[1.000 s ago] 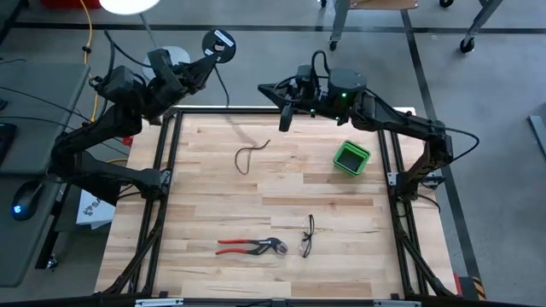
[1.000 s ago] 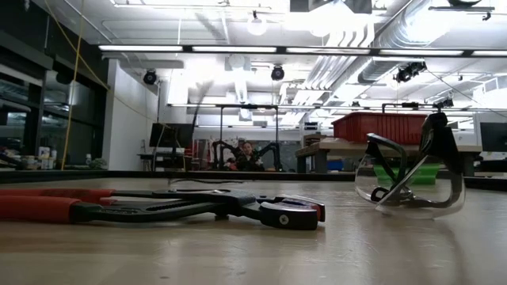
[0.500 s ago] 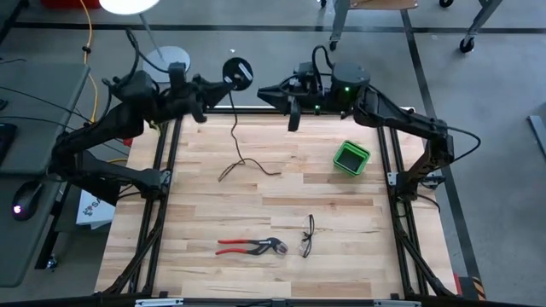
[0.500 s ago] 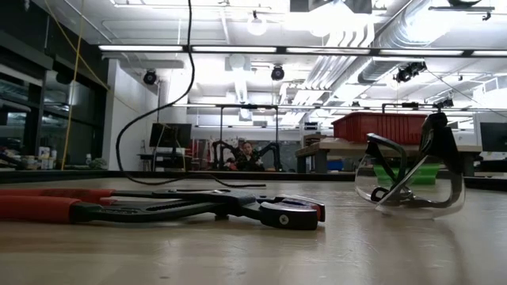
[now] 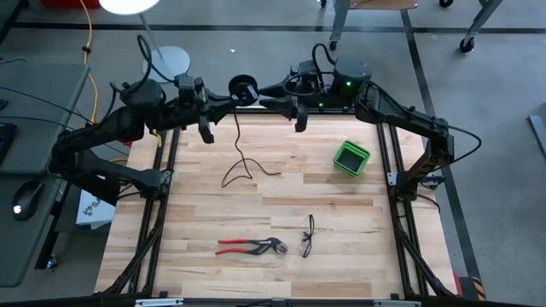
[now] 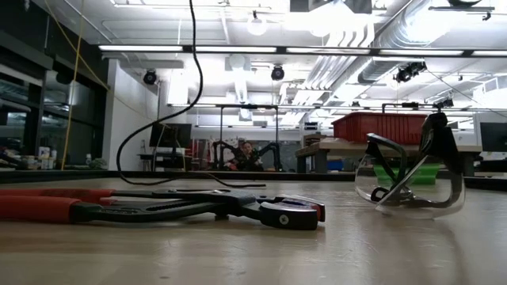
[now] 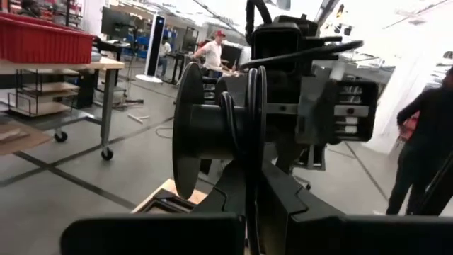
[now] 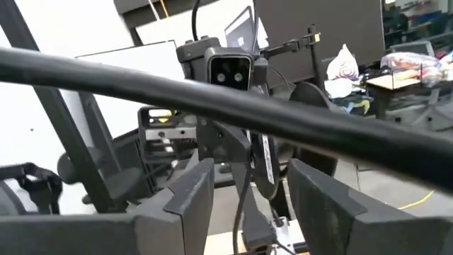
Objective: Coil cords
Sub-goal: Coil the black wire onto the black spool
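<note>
A black reel [image 5: 243, 88] is held up over the table's far edge, with my left gripper [image 5: 234, 94] shut on it. In the left wrist view the reel [image 7: 212, 134] stands on edge, its axis level. A thin black cord [image 5: 237, 141] hangs from the reel and ends in a loose loop on the wooden table [image 5: 196, 213]; the low view shows the cord [image 6: 158, 127] hanging too. My right gripper [image 5: 266, 94] is open just to the right of the reel. Its fingers [image 8: 191, 198] stand apart, with the reel [image 8: 265, 170] beyond them. My left gripper pinches one round flange of the reel at its lower rim [image 7: 258, 170] between its two fingers. The fingers come about level from the table's left. The reel is lifted clear of the table, and the cord hangs slack from it, its lower end lying on the wood.
A green box [image 5: 351, 158] stands at the right, toward the far edge. Red-handled pliers [image 5: 252, 246] and safety glasses [image 5: 307, 236] lie near the front edge. A thick black robot cable [image 8: 212, 99] crosses the right wrist view. People stand in the room beyond.
My left gripper has carried the reel toward the table's right and near side, up to my right gripper. The cord, which lay as a short curl on the table, now hangs from the reel, with a longer loop on the wood.
</note>
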Motion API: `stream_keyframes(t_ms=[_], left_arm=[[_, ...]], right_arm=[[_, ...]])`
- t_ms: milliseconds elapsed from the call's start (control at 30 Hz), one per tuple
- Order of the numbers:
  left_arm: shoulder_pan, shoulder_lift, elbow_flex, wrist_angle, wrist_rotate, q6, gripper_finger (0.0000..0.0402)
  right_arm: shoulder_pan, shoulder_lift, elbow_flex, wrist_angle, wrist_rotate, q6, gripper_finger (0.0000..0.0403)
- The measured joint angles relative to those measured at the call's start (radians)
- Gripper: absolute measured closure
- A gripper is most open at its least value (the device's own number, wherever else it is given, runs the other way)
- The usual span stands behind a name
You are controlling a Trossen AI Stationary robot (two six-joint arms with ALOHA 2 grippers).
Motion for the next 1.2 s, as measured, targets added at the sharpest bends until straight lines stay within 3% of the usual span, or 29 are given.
stream_keyframes(t_ms=[467, 567, 667, 800, 1200], left_arm=[[-0.005, 0.033, 0.0, -0.001, 0.038, 0.043, 0.0396], [-0.005, 0.037, 0.0, 0.001, 0.038, 0.043, 0.0396], [-0.004, 0.043, 0.0, 0.002, 0.03, 0.042, 0.0396], [-0.004, 0.044, 0.0, 0.0, 0.022, 0.041, 0.0394], [-0.004, 0.008, 0.0, -0.149, 0.031, -0.04, 0.0264]], right_arm=[[0.0, 0.0, 0.0, -0.073, 0.012, -0.078, 0.0243], [0.002, 0.0, 0.0, -0.073, 0.012, -0.079, 0.029], [0.002, 0.0, 0.0, -0.075, 0.012, -0.08, 0.0371], [0.002, -0.001, 0.0, -0.075, 0.023, -0.078, 0.0397], [-0.013, -0.038, -0.001, -0.121, 0.036, -0.105, 0.0402]])
